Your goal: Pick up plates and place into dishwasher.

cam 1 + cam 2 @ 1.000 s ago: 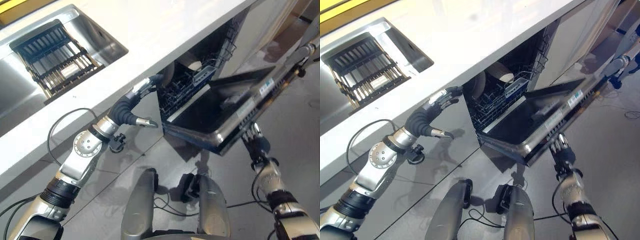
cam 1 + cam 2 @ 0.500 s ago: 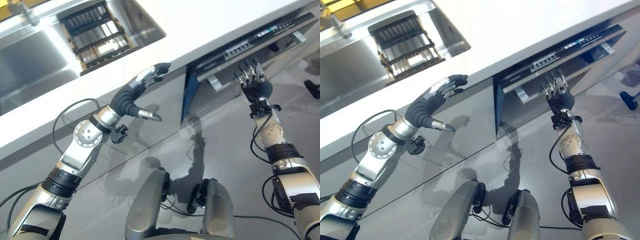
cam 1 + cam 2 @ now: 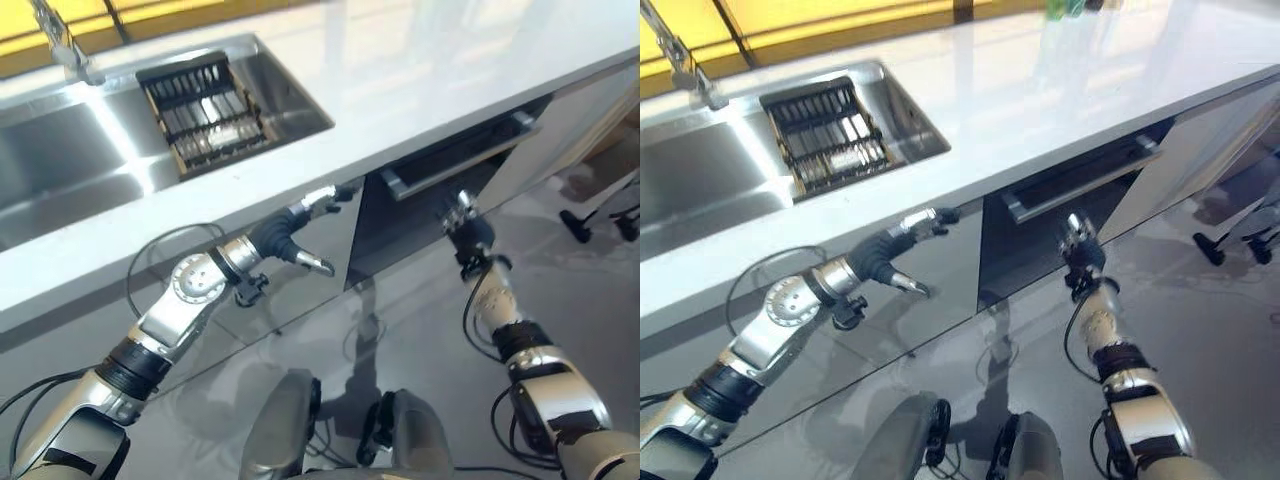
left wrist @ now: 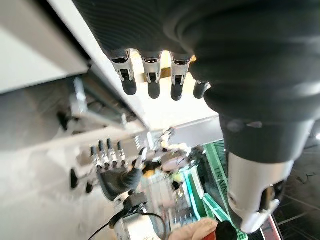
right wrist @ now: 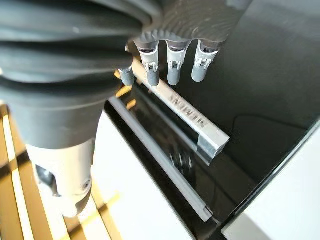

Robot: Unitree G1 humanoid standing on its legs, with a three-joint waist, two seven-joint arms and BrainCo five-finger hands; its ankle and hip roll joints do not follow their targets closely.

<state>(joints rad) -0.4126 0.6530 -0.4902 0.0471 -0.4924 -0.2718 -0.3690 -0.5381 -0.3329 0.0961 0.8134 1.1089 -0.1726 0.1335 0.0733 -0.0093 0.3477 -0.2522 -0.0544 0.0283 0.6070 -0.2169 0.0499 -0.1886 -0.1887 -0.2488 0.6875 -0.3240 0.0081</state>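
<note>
Two hands sit below the white surface. The right hand is raised with straight, relaxed fingers just under the silver bar handle of the dark, glossy dishwasher door, which stands nearly upright beneath the edge of the surface; whether the fingertips touch the handle cannot be told. The left hand, fingers extended and empty, points toward the grey cabinet front beside that door. Up and left of it, a black ribbed dish rack rests in the steel sink.
</note>
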